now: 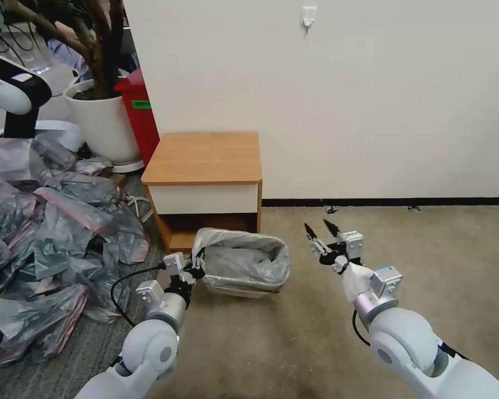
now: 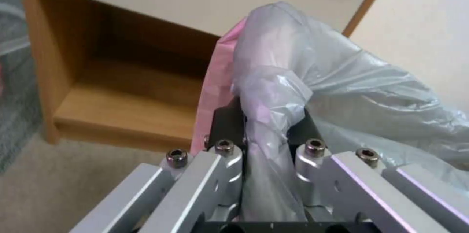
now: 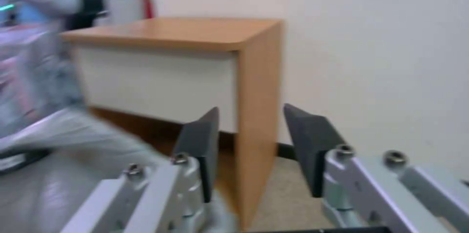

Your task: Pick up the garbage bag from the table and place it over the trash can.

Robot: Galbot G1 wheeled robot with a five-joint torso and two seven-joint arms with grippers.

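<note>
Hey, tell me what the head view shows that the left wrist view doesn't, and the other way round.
Head view alone: the right gripper open in the air beside the trash can, the heap of grey-pink bags, the red bin and the white plant pot. Left wrist view alone: the fingers clamped on a fold of the plastic, with its pink band beside them. Both: the garbage bag, the left gripper at its rim and the table.

text: nothing readable is showing | red bin [image 1: 141,119]: a green label [image 1: 141,105] is sitting on its front, its print too small to make out | desk [image 1: 205,157], trash can [image 1: 244,285], garbage bag [image 1: 241,260]: carrying no lettering
</note>
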